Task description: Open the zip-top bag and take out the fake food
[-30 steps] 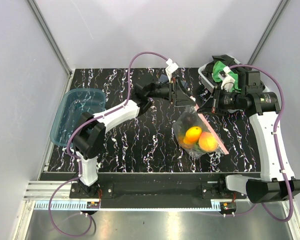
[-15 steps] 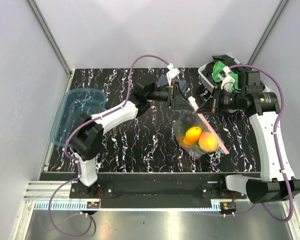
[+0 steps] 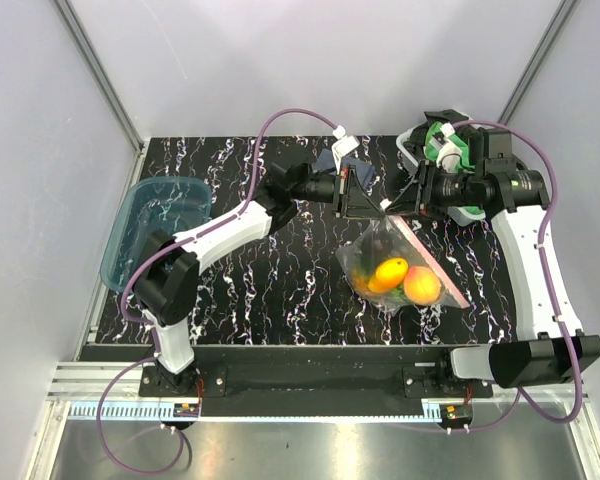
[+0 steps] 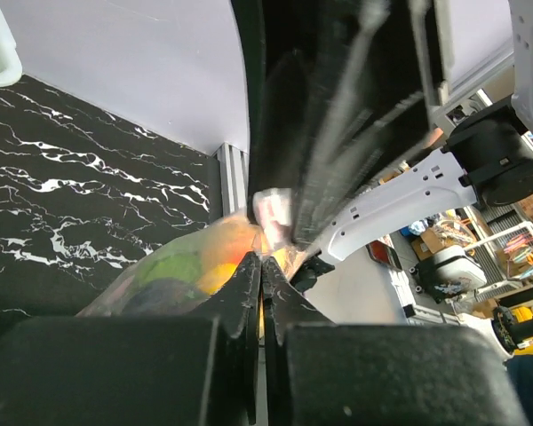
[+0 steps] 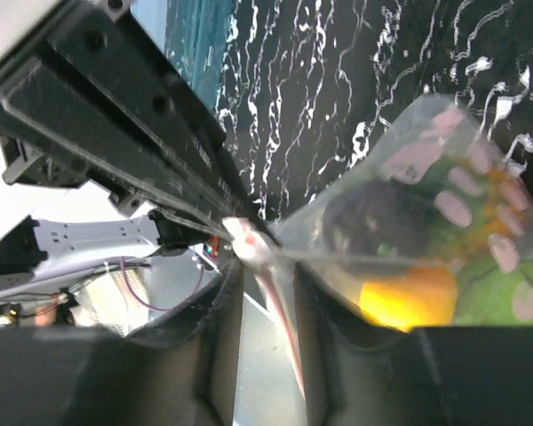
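Your right gripper (image 5: 266, 266) has swung left to meet your left gripper (image 4: 261, 266). Both now sit at the far corner of the clear, crinkly plastic zip-top bag (image 3: 400, 265). That corner has come up off the black marbled table (image 3: 280, 290), and the bag's food and pink strip have shifted slightly right. The left gripper is clenched on the bag's lip. The right one straddles the pink zip strip (image 3: 435, 268), but you cannot tell whether it is gripping. The fake food (image 3: 390, 270), orange-yellow, green and dark plastic pieces, lies inside at the near end. It looks as though you are set to pull the mouth apart.
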{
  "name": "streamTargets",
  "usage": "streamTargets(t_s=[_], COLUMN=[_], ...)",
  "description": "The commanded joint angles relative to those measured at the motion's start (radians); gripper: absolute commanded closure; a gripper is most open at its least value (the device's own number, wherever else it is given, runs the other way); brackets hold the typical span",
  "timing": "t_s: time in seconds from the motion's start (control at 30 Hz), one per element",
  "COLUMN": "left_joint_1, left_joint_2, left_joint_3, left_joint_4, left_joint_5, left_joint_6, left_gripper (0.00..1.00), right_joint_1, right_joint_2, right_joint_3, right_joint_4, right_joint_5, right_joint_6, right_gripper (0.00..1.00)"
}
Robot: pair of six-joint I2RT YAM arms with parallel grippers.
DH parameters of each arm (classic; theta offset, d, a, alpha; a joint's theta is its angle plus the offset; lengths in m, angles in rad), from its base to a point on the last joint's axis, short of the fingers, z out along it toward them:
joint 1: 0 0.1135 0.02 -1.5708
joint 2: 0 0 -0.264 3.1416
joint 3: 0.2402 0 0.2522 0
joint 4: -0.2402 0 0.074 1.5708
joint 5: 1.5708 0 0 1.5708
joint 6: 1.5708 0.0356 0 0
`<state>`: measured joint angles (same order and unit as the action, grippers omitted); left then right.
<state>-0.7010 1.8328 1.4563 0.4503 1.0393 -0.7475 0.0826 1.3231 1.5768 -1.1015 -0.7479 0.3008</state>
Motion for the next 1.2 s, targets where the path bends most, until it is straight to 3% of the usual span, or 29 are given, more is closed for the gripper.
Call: streamTargets(t_s=[0.0, 0.1, 0.17, 0.27, 0.33, 0.4, 0.5, 0.63, 0.67, 0.77, 0.8, 0.9, 1.0, 1.17], left_joint_1=[0.000, -0.003, -0.003, -0.002, -0.002, -0.003, -0.011, -0.017, -0.017, -0.017, -0.017, -0.014, -0.014, -0.014], left_joint_2=[-0.061, -0.047, -0.053, -0.061, -0.070, -0.067, -0.046, -0.004, 0.005, 0.017, 0.016, -0.021, -0.046, -0.061], left_joint_3=[0.019, 0.016, 0.006, -0.019, -0.046, -0.053, -0.045, -0.030, -0.025, 0.010, 0.021, 0.019, 0.009, -0.016], left_joint_4=[0.004, 0.013, 0.019, 0.085, 0.131, 0.166, 0.185, 0.293, 0.306, 0.211, 0.170, 0.022, -0.059, -0.044], left_joint_5=[-0.021, -0.002, 0.001, 0.034, 0.053, 0.059, 0.057, 0.056, 0.056, 0.057, 0.045, 0.021, 0.008, 0.011], left_joint_6=[0.031, 0.014, 0.019, -0.018, -0.055, -0.069, -0.088, -0.186, -0.202, -0.162, -0.135, -0.014, 0.059, 0.047], left_gripper=[1.00, 1.00, 1.00, 0.77, 0.53, 0.45, 0.43, 0.52, 0.68, 0.91, 1.00, 1.00, 1.00, 1.00], right_joint_1=[0.008, 0.009, 0.008, 0.009, 0.006, 0.008, 0.008, 0.009, 0.008, 0.009, 0.009, 0.008, 0.009, 0.008], right_joint_2=[0.022, 0.002, -0.008, -0.007, -0.004, -0.004, -0.007, -0.004, -0.002, -0.007, -0.009, -0.016, -0.021, -0.007], right_joint_3=[0.031, -0.009, -0.017, -0.003, 0.012, 0.025, 0.035, 0.035, 0.032, 0.025, 0.023, 0.017, 0.005, -0.006], right_joint_4=[0.077, 0.092, 0.086, 0.083, 0.083, 0.078, 0.078, 0.083, 0.084, 0.084, 0.084, 0.077, 0.081, 0.094], right_joint_5=[-0.068, -0.064, -0.042, -0.034, -0.041, -0.041, -0.044, -0.065, -0.067, -0.062, -0.056, -0.039, -0.039, -0.033], right_joint_6=[0.032, 0.041, 0.037, 0.037, 0.037, 0.040, 0.049, 0.060, 0.061, 0.070, 0.075, 0.084, 0.095, 0.107], right_gripper=[0.84, 1.00, 1.00, 1.00, 1.00, 1.00, 1.00, 1.00, 1.00, 1.00, 0.95, 0.72, 0.60, 0.54])
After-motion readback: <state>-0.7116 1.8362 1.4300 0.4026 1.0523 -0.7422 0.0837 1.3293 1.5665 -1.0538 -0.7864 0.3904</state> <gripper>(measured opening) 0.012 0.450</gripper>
